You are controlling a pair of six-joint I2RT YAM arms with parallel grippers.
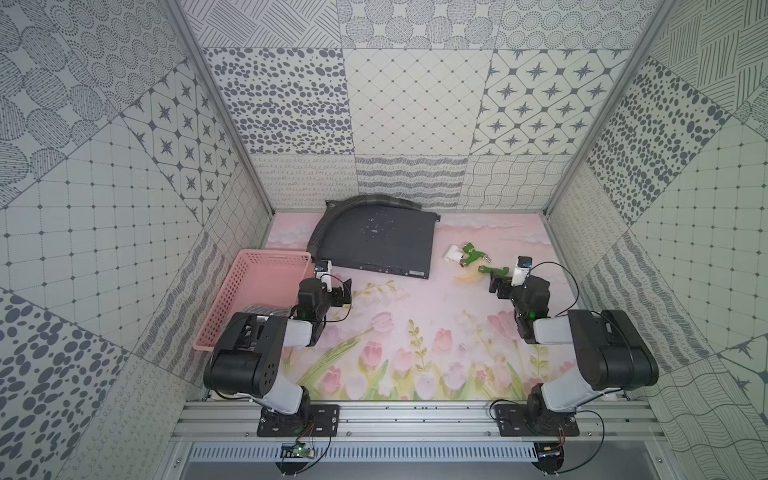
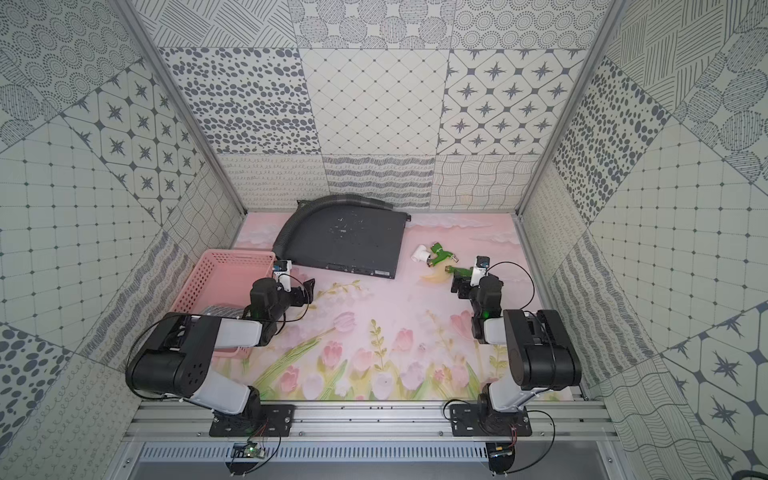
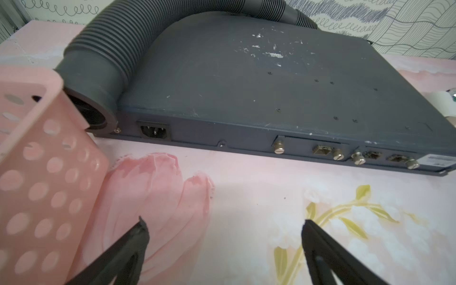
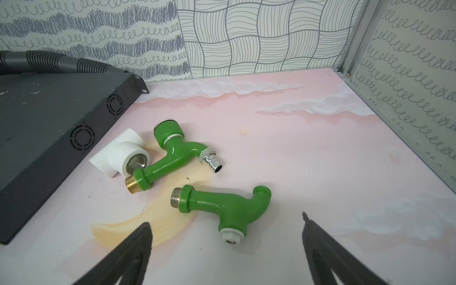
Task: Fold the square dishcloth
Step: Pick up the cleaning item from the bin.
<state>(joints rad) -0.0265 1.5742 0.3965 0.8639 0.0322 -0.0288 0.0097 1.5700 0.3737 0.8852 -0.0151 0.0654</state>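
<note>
The square dishcloth (image 1: 261,311) (image 2: 219,311) shows in both top views as a grey striped patch lying in the pink basket (image 1: 232,291) (image 2: 195,282) at the left, largely hidden by my left arm. My left gripper (image 1: 343,293) (image 2: 308,288) (image 3: 223,225) is open just right of the basket, low over the mat, with nothing between its fingers. At the right side my right gripper (image 1: 497,286) (image 2: 457,286) (image 4: 225,220) is open too, empty, with a green tap body (image 4: 227,209) lying just beyond its fingertips. Neither wrist view shows the dishcloth.
A dark flat metal box (image 1: 382,245) (image 3: 246,81) (image 4: 44,118) lies at the back with a grey ribbed hose (image 1: 332,220) (image 3: 118,42) curving over it. A second green tap (image 1: 471,251) (image 4: 172,153) and a white pipe fitting (image 1: 451,253) (image 4: 118,158) lie right of the box. The basket's corner (image 3: 47,160) stands close beside the left fingers.
</note>
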